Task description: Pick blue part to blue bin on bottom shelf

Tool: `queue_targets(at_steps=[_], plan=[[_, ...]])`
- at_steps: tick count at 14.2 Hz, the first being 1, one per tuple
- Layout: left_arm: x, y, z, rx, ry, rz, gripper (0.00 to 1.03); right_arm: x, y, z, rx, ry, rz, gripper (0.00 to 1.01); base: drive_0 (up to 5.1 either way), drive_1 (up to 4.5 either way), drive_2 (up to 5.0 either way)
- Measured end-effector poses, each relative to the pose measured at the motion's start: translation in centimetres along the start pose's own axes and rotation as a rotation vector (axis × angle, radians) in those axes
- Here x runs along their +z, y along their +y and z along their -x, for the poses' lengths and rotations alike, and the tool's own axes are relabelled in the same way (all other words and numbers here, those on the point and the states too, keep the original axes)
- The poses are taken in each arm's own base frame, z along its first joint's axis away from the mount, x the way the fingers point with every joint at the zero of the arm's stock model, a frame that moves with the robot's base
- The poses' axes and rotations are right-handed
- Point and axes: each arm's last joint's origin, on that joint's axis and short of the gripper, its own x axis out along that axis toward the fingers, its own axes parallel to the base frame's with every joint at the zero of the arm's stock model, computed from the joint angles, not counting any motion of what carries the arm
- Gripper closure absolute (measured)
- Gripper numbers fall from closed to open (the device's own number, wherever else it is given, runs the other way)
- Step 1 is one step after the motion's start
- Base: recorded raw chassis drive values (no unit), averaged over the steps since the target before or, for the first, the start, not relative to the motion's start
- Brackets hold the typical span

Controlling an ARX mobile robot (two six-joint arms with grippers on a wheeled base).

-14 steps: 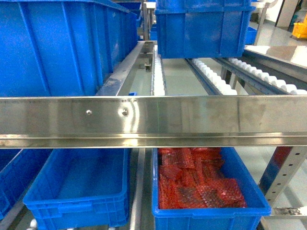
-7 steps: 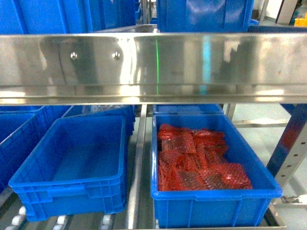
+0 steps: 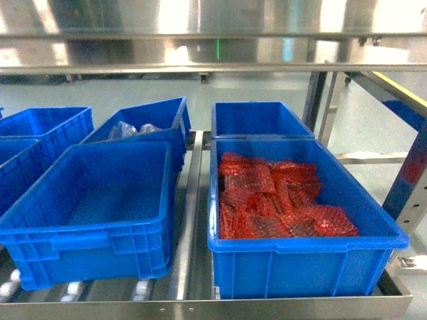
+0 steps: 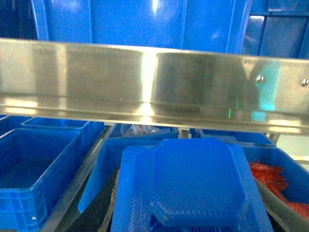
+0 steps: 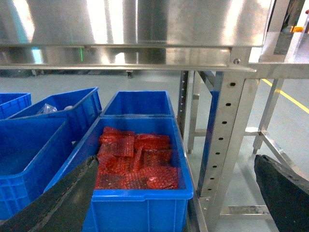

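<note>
The bottom shelf (image 3: 200, 303), a steel rack with white rollers, is carrying blue bins side by side against its front lip. The empty blue bin (image 3: 93, 207) is sitting at the front left, open to receive the part; a bin of red mesh packets (image 3: 280, 200) is sitting at the front right. The blue part (image 4: 193, 183), a flat moulded tray, is filling the left pincer (image 4: 188, 220) view, apparently gripped there above the bins. The right pincer (image 5: 178, 193) is spread wide, holding nothing.
</note>
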Motion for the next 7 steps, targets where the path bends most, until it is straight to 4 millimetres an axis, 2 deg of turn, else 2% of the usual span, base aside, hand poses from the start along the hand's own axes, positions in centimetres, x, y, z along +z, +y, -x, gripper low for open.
queue_targets(at_steps=[7], plan=[[0.00,0.00,0.00,0.000,0.000,0.000,0.59,0.00,0.00,0.00,0.000,0.000,0.000,0.03,0.0,0.00,0.0]])
